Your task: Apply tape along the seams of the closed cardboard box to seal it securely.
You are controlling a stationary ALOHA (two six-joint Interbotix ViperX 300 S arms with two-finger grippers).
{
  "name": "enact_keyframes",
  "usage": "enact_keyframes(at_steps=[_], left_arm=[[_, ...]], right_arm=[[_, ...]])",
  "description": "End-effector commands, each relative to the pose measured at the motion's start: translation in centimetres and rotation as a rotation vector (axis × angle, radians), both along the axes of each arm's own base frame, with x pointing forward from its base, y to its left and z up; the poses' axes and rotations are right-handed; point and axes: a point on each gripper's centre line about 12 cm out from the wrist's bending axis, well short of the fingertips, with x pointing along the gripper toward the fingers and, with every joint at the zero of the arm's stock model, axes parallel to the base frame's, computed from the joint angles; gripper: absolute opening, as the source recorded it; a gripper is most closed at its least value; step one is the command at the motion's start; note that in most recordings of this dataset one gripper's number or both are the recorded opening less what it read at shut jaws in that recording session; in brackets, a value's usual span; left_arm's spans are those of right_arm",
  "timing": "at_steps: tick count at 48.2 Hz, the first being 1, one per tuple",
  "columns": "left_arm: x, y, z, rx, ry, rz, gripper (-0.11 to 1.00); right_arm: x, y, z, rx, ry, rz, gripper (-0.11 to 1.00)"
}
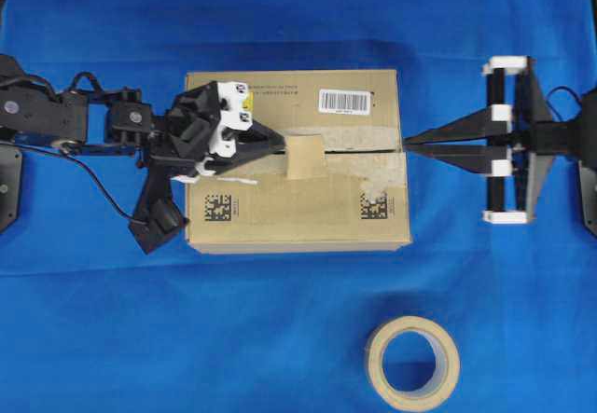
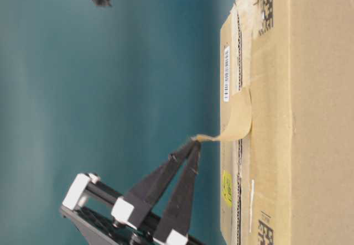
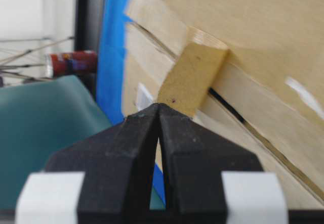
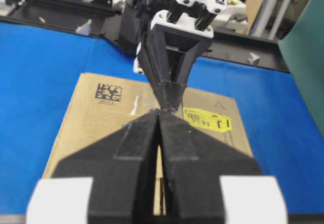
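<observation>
Overhead exterior view: the cardboard box sits mid-frame on the blue desk. The left gripper, jaws pinched together, clamps one edge of the tape, whose other end sticks beside the seams. The right gripper, closed and empty, points at the box's right edge.

A small brown kraft tape piece arches off the dark seam atop the rectangular brown cardboard box, one end stuck down.
</observation>
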Motion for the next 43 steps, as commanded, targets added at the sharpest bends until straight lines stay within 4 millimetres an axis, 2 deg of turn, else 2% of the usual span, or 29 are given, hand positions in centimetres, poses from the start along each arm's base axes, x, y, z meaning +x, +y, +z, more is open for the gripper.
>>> enact_keyframes(at_steps=[1, 11, 21, 43], left_arm=[[-0.5, 0.4, 0.9, -0.003, -0.016, 0.014, 0.00], [-1.1, 0.9, 0.0, -0.011, 0.065, 0.029, 0.00], [-1.0, 0.9, -0.4, -0.014, 0.125, 0.029, 0.00], [-0.3, 1.3, -0.2, -0.015, 0.125, 0.038, 0.00]], right_arm=[[1.6, 0.1, 0.7, 0.001, -0.017, 0.003, 0.00], [4.3, -0.1, -0.4, 0.002, 0.035, -0.002, 0.00], [6.4, -1.1, -1.1, 0.006, 0.086, -0.031, 0.00], [9.2, -3.4, -2.9, 0.031, 0.154, -0.099, 0.00]])
